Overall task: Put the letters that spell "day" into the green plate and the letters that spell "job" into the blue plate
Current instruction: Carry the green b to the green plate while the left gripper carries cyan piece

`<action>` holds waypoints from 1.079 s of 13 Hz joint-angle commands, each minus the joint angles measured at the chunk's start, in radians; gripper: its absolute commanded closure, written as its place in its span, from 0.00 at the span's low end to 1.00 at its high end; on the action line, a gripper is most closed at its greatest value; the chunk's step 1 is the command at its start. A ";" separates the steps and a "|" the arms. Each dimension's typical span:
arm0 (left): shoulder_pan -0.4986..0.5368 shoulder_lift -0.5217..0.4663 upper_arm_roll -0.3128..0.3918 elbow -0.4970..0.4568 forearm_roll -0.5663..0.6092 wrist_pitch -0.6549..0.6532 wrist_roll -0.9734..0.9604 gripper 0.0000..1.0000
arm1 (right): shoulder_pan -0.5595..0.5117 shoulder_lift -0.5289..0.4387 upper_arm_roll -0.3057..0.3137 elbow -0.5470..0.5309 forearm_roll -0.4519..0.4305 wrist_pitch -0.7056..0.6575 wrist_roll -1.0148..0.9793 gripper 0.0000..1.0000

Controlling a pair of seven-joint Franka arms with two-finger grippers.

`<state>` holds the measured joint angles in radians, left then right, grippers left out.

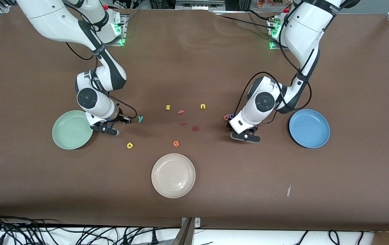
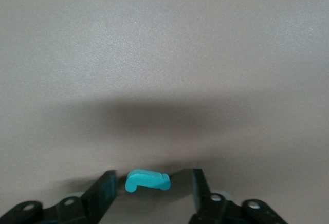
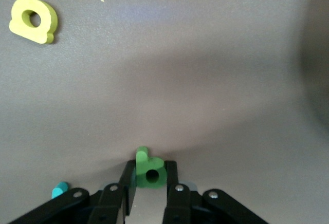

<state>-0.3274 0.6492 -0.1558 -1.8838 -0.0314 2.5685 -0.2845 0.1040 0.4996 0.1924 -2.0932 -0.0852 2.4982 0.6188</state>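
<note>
My right gripper (image 3: 150, 167) is shut on the dark green looped letter (image 3: 149, 171), low at the table beside the green plate (image 1: 72, 129). The yellow looped letter (image 1: 130, 145) lies nearer the front camera, and the teal "y" (image 1: 140, 118) is beside that gripper (image 1: 123, 121). My left gripper (image 2: 152, 178) stands open around the teal "j" (image 2: 147, 181), with a gap on each side of it. In the front view that gripper (image 1: 230, 125) is low next to the pink-red "b" (image 1: 226, 117) and blue "o" (image 1: 231, 116), and the "j" is hidden. The blue plate (image 1: 309, 128) holds nothing.
A cream-white plate (image 1: 173, 175) sits near the table's front edge. Mid-table lie a yellow "s" (image 1: 168, 107), a yellow "u" (image 1: 203, 106), an orange "e" (image 1: 176, 143) and darker red pieces (image 1: 195, 128).
</note>
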 commanded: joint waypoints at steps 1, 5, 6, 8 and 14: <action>-0.013 0.007 0.013 0.005 0.024 -0.004 0.010 0.52 | -0.004 0.004 0.002 0.005 -0.018 -0.001 0.016 0.80; -0.012 0.007 0.016 0.005 0.024 -0.004 0.011 0.61 | -0.004 0.002 0.004 0.080 -0.011 -0.108 0.012 0.81; -0.012 0.007 0.016 0.005 0.025 -0.005 0.010 0.66 | -0.004 -0.001 0.002 0.106 -0.011 -0.148 0.012 0.81; -0.010 -0.008 0.025 0.006 0.025 -0.010 0.010 0.74 | -0.007 -0.009 0.002 0.143 -0.014 -0.212 0.007 0.81; 0.091 -0.152 0.038 -0.001 0.025 -0.157 0.013 0.81 | -0.015 -0.058 -0.079 0.165 -0.019 -0.307 -0.198 0.83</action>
<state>-0.2901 0.5809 -0.1165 -1.8604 -0.0313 2.4935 -0.2838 0.0941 0.4675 0.1394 -1.9259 -0.0947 2.2280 0.5013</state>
